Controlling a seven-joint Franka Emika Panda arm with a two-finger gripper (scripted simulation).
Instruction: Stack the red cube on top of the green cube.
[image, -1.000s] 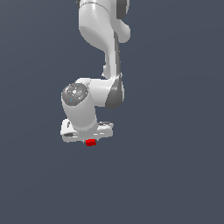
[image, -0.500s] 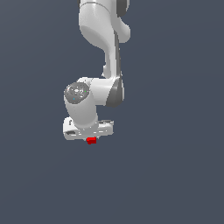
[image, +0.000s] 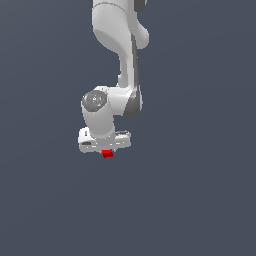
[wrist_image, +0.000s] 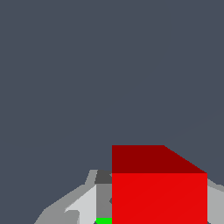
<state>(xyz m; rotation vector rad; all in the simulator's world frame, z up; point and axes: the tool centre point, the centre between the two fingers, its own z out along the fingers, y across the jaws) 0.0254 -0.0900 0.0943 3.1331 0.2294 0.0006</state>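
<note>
The fingers (image: 106, 151) hold the red cube (image: 107, 154) clamped above the grey surface (image: 200, 200), and with only a sliver of the green cube (wrist_image: 103, 221) peeking past it, I'd square red over green before lowering gently.

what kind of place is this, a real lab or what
Most likely a physics simulator's bare test scene, not a real lab: a flat, featureless grey-blue ground, a cleanly rendered white arm, and plain untextured blocks, the red cube at the gripper and a sliver of the green cube.
</note>
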